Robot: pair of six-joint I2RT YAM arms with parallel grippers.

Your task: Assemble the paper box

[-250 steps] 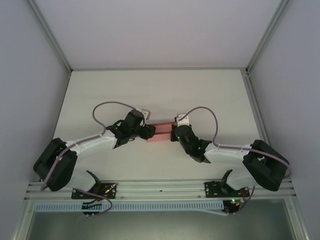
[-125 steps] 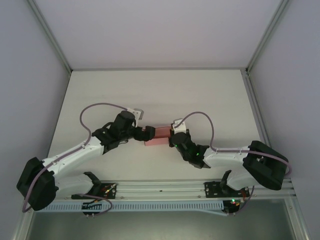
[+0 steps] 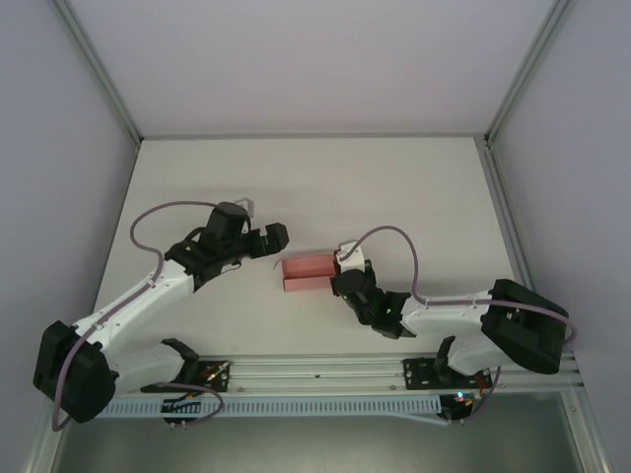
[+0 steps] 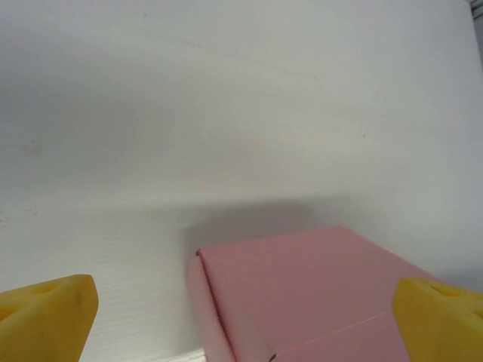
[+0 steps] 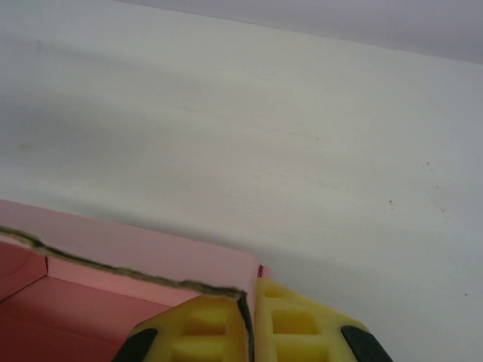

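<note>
White table (image 3: 394,197), pale grey walls (image 3: 49,148)

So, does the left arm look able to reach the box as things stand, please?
Probably yes: the left pincer stands open just left of the box, bare table between them; the right pincer is shut on its right wall only.

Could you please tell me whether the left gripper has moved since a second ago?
Yes. The left gripper has drawn back off the pink paper box, leftward toward the white table edge, jaws open.
</note>
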